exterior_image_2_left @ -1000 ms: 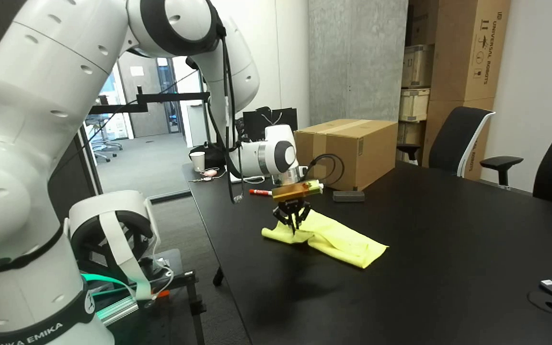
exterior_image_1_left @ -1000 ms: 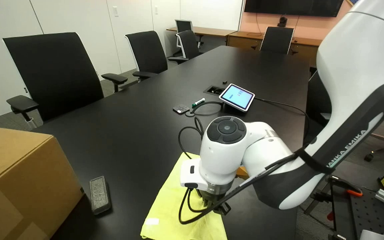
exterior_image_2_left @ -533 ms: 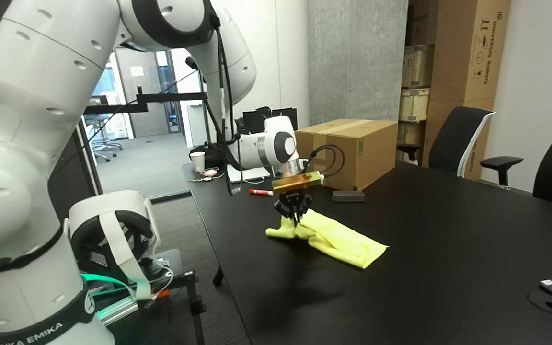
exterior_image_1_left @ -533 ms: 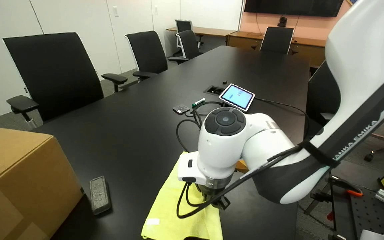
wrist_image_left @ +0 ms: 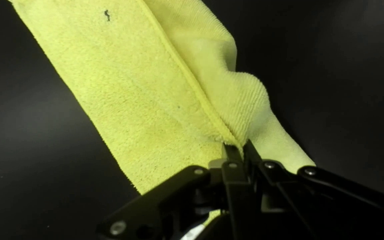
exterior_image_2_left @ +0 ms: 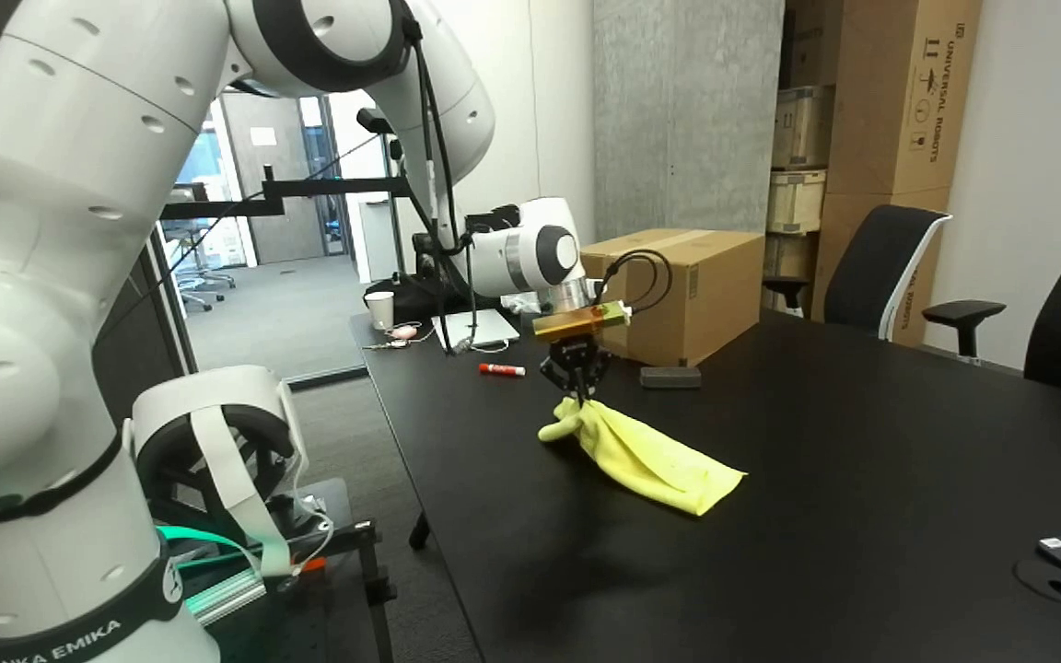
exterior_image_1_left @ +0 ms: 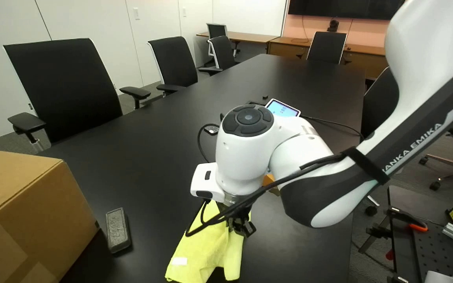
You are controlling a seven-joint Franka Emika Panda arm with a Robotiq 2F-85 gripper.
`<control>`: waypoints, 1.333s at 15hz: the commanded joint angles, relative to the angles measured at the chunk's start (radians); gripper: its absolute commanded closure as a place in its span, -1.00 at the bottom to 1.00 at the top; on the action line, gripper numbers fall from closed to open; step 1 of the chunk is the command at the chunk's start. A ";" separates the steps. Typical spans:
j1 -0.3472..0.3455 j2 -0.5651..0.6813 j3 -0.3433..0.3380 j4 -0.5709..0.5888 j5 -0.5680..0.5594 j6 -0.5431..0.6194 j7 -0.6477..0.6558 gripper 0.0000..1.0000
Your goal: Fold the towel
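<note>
Gripper pinched together on the towel, I hold a raised hem that runs into the grip in the wrist view; the cloth looks broad and smooth on one side of it, rippled on the other. The towel is on the black table. In an exterior view its far end rests flat, while the cloth rises to my grip, with a loose tail curling just beside. How many layers are between the fingers, I cannot tell. I judge the step in hand to be bringing this layer across for a fold. To do it well, I should travel slowly in a low arc: nothing visible pins the flat end, and a hard pull would likely slide the whole thing. The tail needs slack to follow, or it may tuck under and leave a lump. I want the hem laid parallel to the straight edge opposite, so the crease comes out square. Only once cloth meets cloth should I part the fingers, then back straight up without dragging.
</note>
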 commanded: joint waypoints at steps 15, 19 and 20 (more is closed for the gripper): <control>0.053 0.367 -0.076 0.610 0.116 -0.210 0.325 0.95; 0.072 0.421 -0.101 0.708 0.151 -0.228 0.433 0.94; 0.078 0.433 -0.107 0.724 0.152 -0.236 0.448 0.82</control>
